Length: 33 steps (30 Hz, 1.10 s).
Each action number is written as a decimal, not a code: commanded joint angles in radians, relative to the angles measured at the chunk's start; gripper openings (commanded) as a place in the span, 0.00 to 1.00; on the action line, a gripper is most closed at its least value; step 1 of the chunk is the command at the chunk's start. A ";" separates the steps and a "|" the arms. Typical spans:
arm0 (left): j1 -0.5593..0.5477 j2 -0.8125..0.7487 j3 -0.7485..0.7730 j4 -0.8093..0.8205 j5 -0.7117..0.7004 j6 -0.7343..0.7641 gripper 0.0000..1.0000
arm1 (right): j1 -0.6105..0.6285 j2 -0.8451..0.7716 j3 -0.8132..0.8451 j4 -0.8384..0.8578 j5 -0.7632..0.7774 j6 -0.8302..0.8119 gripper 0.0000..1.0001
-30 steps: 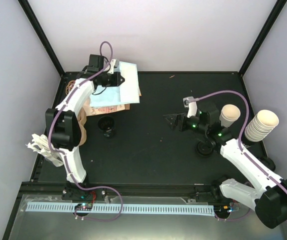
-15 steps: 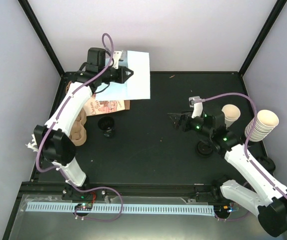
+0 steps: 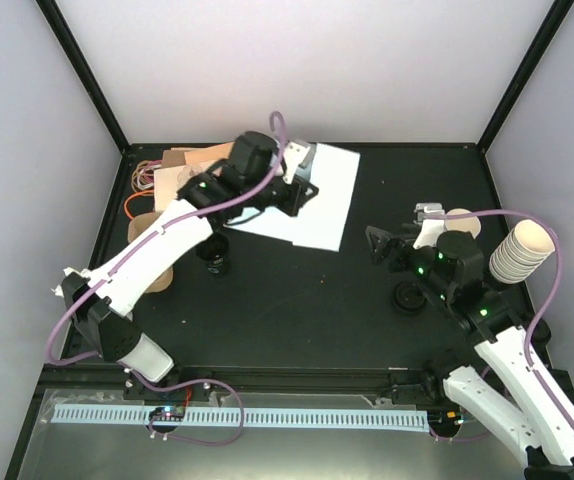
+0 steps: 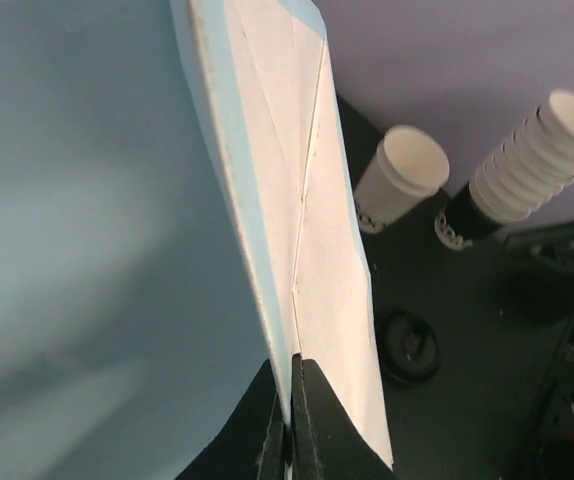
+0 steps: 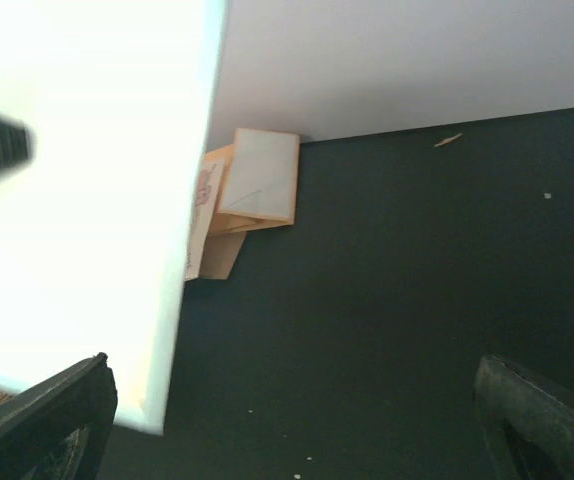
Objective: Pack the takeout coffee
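The left claw [image 3: 305, 190] is clenched on the edge of a flat white and pale blue paper bag [image 3: 319, 200]. It holds the bag over the back middle of the table [image 3: 297, 320]. In the left wrist view the two fingers [image 4: 270, 420] press together on the thin edge of the bag [image 4: 307, 200], which rises away from them.

The takeout coffee [image 3: 214, 256] stands on the left half of the table, between the middle and the left edge. Its black lid faces up, and the left arm crosses just above it. A brown cup carrier [image 3: 157, 275] lies just beside it, toward the left edge. Brown paper bags [image 3: 182, 165] lie in the back left corner.

The right claw [image 3: 382, 245] is released and holds nothing; its fingers [image 5: 47, 420] stand wide apart in the right wrist view. It sits over the right half of the table, facing the white bag [image 5: 77, 200]. A loose black lid [image 3: 407, 297] lies on the table near the right arm. A single cup [image 3: 460, 222] without a lid and a stack of cups [image 3: 520, 252] stand near the right edge.
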 commanded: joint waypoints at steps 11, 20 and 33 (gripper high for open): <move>-0.220 0.155 -0.143 -0.018 -0.209 -0.323 0.03 | 0.002 -0.013 -0.001 -0.142 0.097 0.025 1.00; -0.220 0.134 -0.216 0.047 -0.229 -0.353 0.49 | 0.002 0.043 -0.030 -0.139 0.031 0.049 1.00; -0.184 -0.087 -0.284 -0.030 -0.446 -0.272 0.97 | 0.003 0.256 0.053 -0.250 0.103 0.107 1.00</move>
